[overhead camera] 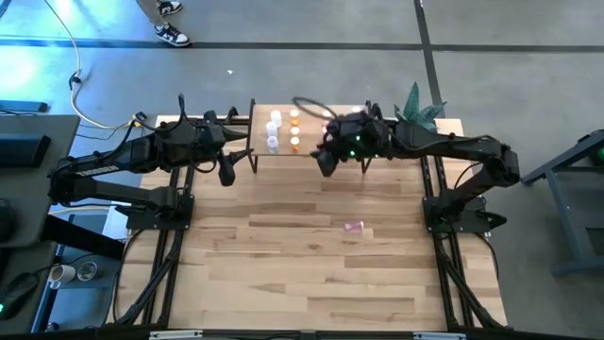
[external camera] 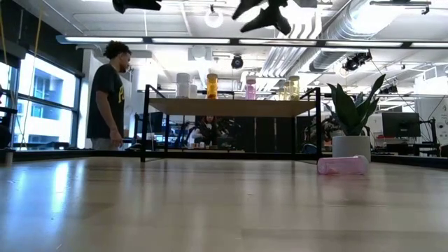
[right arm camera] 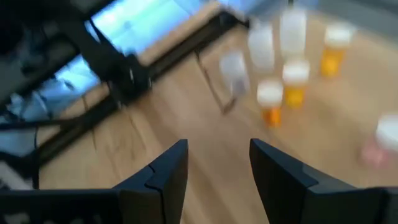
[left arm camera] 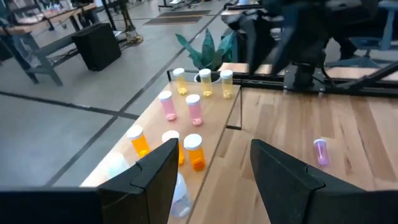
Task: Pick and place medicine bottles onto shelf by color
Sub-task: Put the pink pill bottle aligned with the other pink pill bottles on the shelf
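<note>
I see one pink bottle (overhead camera: 354,227) lying mid-surface (overhead camera: 283,274); other bottles (overhead camera: 283,129) stand on the shelf (overhead camera: 311,149) at the far edge. Left gripper (overhead camera: 226,175) and right gripper (overhead camera: 326,168): fingers apart, empty, near the shelf's front edge.

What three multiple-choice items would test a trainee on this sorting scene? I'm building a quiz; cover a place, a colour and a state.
1. Where is the one bottle not on the shelf?
A. on the table
B. in the left gripper
C. in the plant pot

2. What colour is it?
A. orange
B. pink
C. yellow

3. How does it sit?
A. upright
B. lying on its side
C. stacked on another

Answers: 1 A, the bottle rests on the table, in front of the shelf. 2 B, it looks pink in the high and low views. 3 B, the low view shows it lying flat, while the left gripper and right gripper are open and empty.
</note>
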`<state>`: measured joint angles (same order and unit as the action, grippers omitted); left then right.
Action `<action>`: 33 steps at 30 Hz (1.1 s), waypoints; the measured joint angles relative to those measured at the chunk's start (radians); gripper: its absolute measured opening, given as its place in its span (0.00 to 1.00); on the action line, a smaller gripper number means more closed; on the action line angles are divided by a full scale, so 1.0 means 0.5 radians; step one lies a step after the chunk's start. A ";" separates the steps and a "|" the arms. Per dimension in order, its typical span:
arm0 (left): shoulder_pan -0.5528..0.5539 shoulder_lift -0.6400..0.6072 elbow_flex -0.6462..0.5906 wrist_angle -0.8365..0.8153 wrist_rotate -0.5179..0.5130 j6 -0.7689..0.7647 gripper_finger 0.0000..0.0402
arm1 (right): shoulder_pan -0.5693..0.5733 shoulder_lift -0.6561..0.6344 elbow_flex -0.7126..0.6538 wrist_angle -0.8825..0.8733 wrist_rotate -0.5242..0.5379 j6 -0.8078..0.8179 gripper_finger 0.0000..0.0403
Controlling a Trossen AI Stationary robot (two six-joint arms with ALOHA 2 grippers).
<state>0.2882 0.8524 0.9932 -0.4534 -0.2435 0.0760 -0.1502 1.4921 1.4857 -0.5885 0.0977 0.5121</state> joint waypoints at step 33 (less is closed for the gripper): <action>0.000 0.019 0.000 0.003 0.121 0.053 0.47 | 0.492 0.000 -0.812 -0.478 -0.249 0.339 0.40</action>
<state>0.2882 0.8618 0.9932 -0.4517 -0.1830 0.1024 0.0958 1.4921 1.0798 -0.8275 -0.0270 0.6816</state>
